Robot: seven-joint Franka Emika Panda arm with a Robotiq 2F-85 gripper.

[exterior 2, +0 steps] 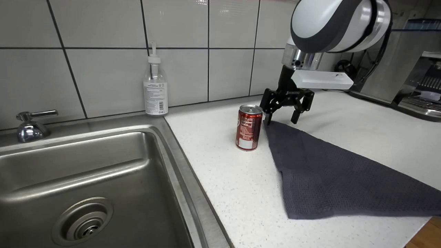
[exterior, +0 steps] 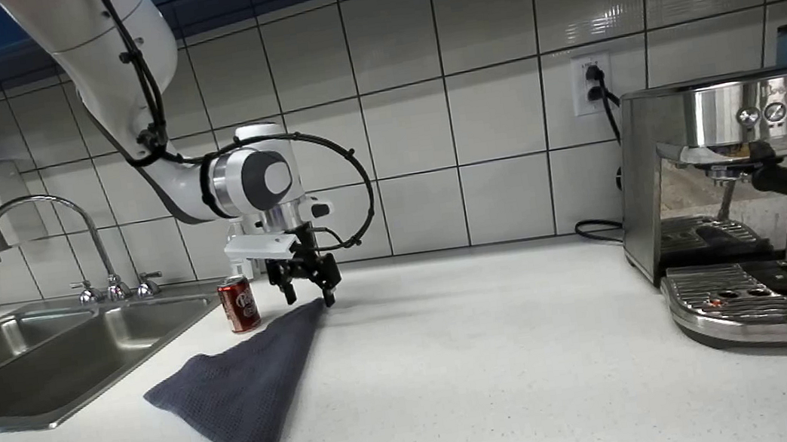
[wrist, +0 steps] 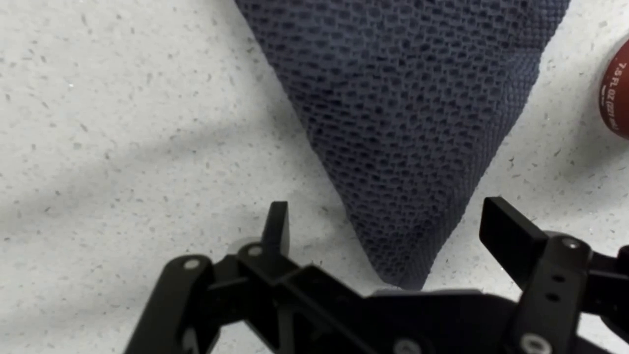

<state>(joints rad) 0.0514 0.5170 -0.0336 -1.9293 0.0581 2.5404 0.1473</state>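
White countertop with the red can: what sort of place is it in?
Most likely a kitchen, at home or at work; I can't tell which. A steel double sink is set into the countertop, an espresso machine stands farther along it, and a tiled wall runs behind.

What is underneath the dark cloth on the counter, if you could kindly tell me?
The cloth lies on the white counter, with one corner hanging over the front edge. The surface beneath is covered, so I cannot tell whether anything thin lies there.
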